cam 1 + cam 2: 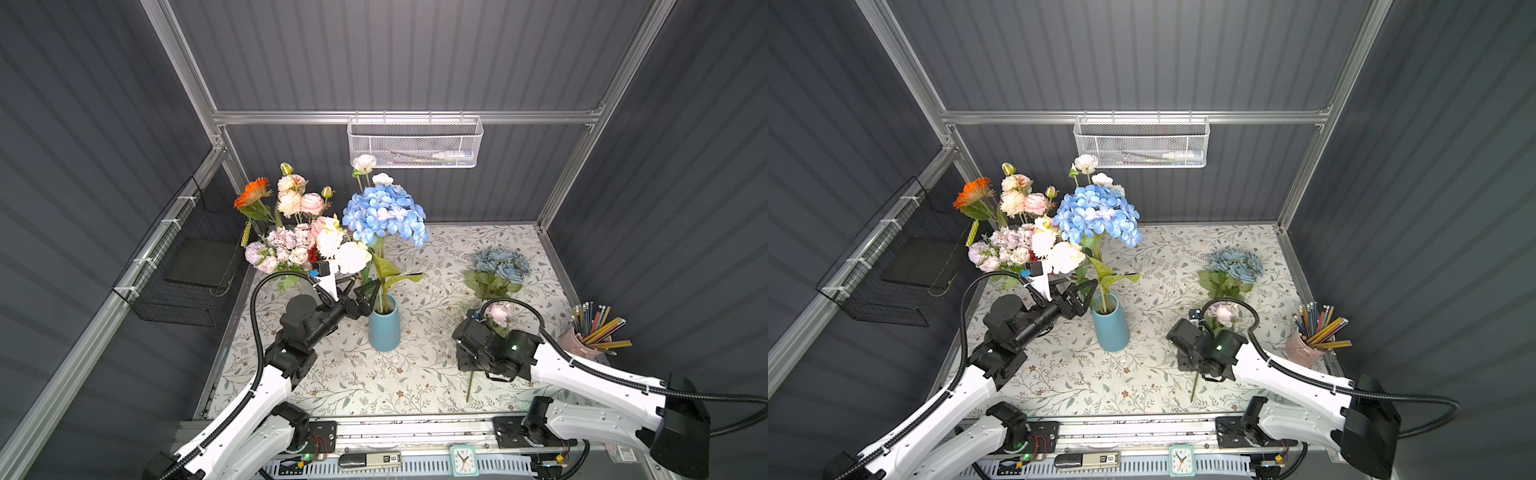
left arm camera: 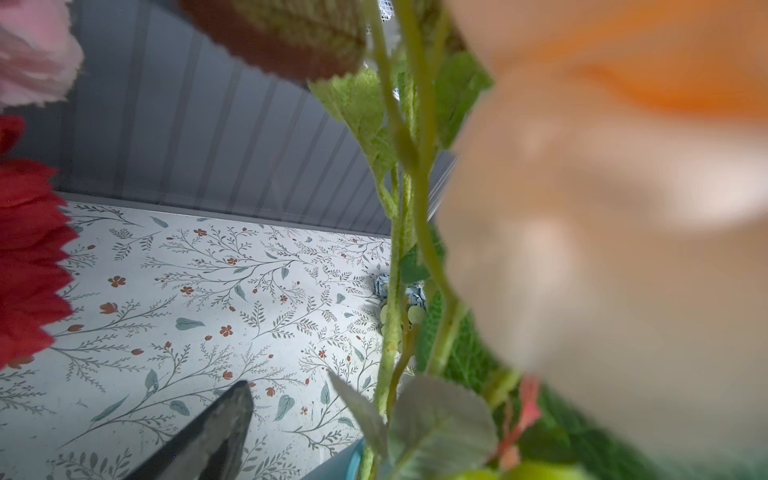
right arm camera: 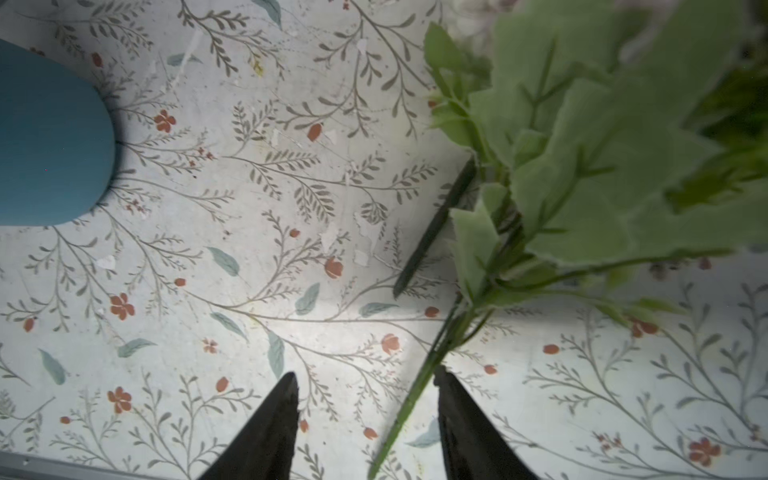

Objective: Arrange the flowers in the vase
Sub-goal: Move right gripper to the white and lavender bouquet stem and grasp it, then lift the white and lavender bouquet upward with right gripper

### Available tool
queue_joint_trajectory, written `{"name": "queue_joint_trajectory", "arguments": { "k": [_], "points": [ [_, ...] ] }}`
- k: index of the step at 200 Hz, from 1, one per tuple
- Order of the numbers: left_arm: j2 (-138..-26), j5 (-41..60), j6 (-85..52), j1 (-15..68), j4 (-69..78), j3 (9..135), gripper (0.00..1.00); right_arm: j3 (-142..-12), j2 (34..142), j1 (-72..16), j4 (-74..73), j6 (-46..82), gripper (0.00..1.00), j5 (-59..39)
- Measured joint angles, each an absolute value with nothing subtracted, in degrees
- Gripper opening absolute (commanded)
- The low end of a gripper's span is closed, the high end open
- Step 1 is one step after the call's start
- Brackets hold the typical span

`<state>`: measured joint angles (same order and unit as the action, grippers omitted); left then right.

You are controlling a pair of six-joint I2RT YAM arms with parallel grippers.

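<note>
At the desk's (image 1: 415, 374) far left corner I see mixed pink, white and orange flowers (image 1: 299, 232) standing; I can't tell what holds them. My left fingers (image 2: 220, 428) are spread wide and grip nothing. They sit just beside the mouth of the blue vase (image 1: 384, 328), which carries the blue hydrangea (image 1: 384, 214). Toward the right edge, my right fingers (image 3: 274, 428) stand apart astride the green stem (image 3: 411, 399) of a pale pink flower (image 1: 498, 313), not yet pinching it. A dusty-blue bunch (image 1: 500, 266) lies beyond, nearer the far edge.
</note>
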<state>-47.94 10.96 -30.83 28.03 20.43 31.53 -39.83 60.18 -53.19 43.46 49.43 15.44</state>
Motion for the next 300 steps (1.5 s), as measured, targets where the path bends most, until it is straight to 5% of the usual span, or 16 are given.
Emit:
{"name": "queue_joint_trajectory", "arguments": {
  "k": [70, 114, 147, 300],
  "points": [
    [-47.83, 10.24, -30.65, 28.03, 18.79, 31.48, 1.00, -33.28, 61.41, -50.33, 38.68, 52.71, 0.47, 15.42],
    [-46.92, 9.69, -30.65, 28.03, 17.61, 31.48, 1.00, -29.43, 63.72, -47.31, 32.10, 52.90, 0.30, 13.28],
    [-46.54, 9.15, -30.65, 28.03, 17.54, 31.48, 1.00, -28.38, 63.81, -46.19, 29.58, 53.04, 0.00, 11.92],
    [-46.61, 6.70, -30.70, 28.03, 17.56, 31.48, 1.00, -33.93, 55.99, -40.56, 22.72, 42.22, 0.00, 11.33]
  ]
}}
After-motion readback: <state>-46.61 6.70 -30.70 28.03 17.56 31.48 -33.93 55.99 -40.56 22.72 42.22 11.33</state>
